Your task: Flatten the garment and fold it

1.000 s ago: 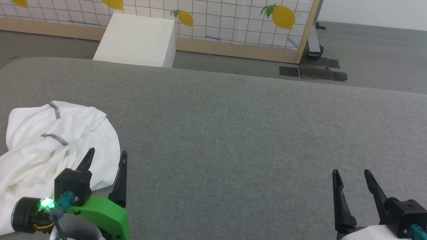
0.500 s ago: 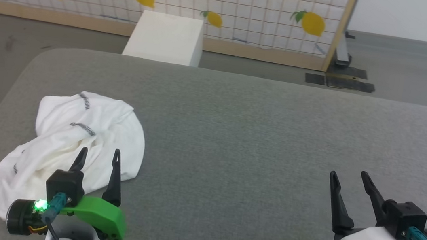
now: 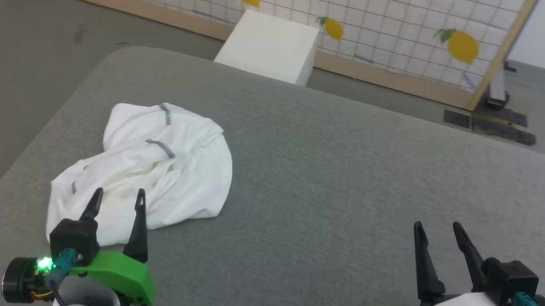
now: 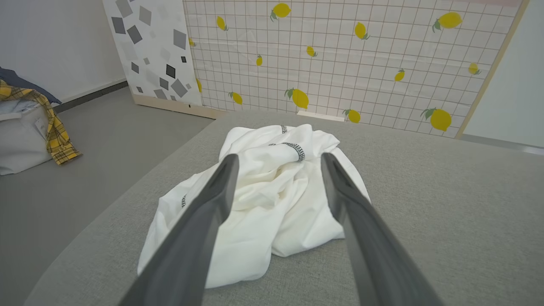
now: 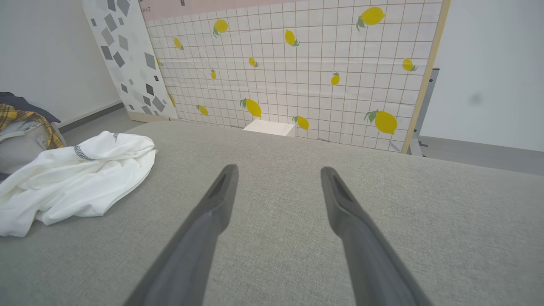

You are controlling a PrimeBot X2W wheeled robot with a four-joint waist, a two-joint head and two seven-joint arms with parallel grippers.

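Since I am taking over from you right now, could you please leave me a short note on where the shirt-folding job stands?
Left gripper: open, nothing held, fingers pointing at the near edge of the garment.
Right gripper: open, nothing held, over the bare grey table, well off to the garment's right.
Garment: a crumpled heap near the table's left end.
Done: nothing yet.
Left: spread it flat, then fold it.

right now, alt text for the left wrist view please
A crumpled white garment with dark stitched hems lies on a grey padded table, framed between the two open dark fingers of the left hand. Behind it stands a lemon-print grid screen; a yellow plaid cloth lies at far left.
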